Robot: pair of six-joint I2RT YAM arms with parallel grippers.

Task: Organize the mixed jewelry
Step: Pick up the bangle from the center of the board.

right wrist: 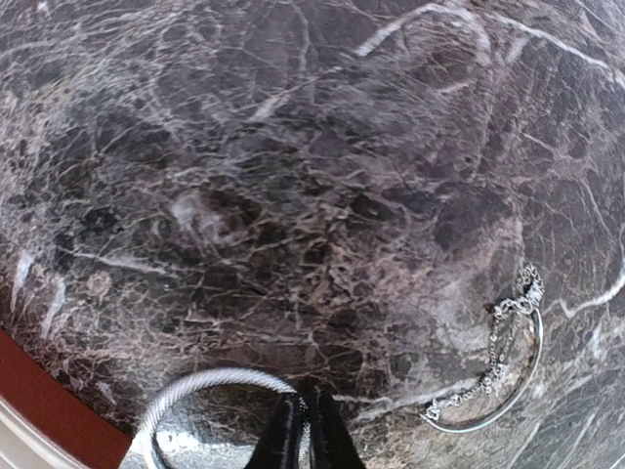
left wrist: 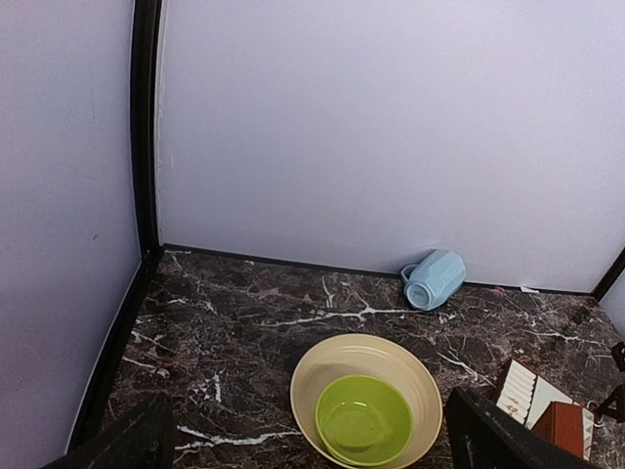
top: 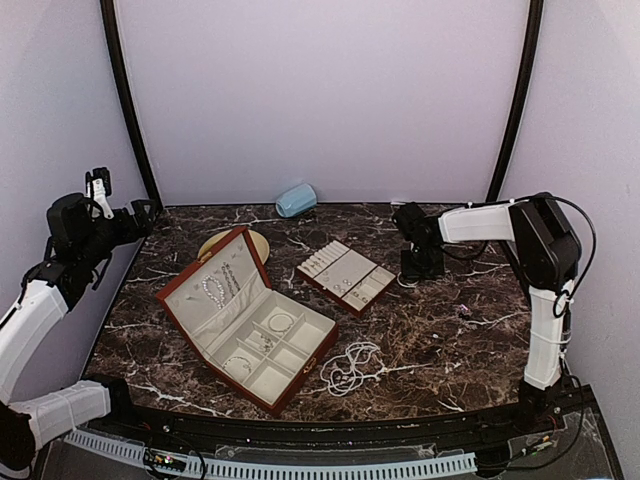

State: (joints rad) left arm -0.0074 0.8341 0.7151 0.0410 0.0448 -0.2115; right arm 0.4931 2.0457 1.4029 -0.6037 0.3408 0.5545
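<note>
While left arm (top: 70,240) hangs raised, right end effector (right wrist: 301,435) downturned, pinching bangle (right wrist: 210,374)

Bare table (top: 470,350) right of the bead strands (top: 350,368) gives free passage; open case (top: 245,320), tray (top: 345,275) and plate (top: 212,243) crowd the left-centre; blue cup (top: 295,200) lies at the back wall.

Bead strand (top: 350,367): pearl-like, white, loose tangled heap on surface, just beside case (top: 190,300) front corner. Round bangle (top: 281,322): flat in case compartment. Chain bangle (right wrist: 498,376): thin, silvery, flat on surface, fine chain draped across it. Ribbed bangle (right wrist: 200,386): silvery, rim pinched in right hand (right wrist: 304,415).
</note>
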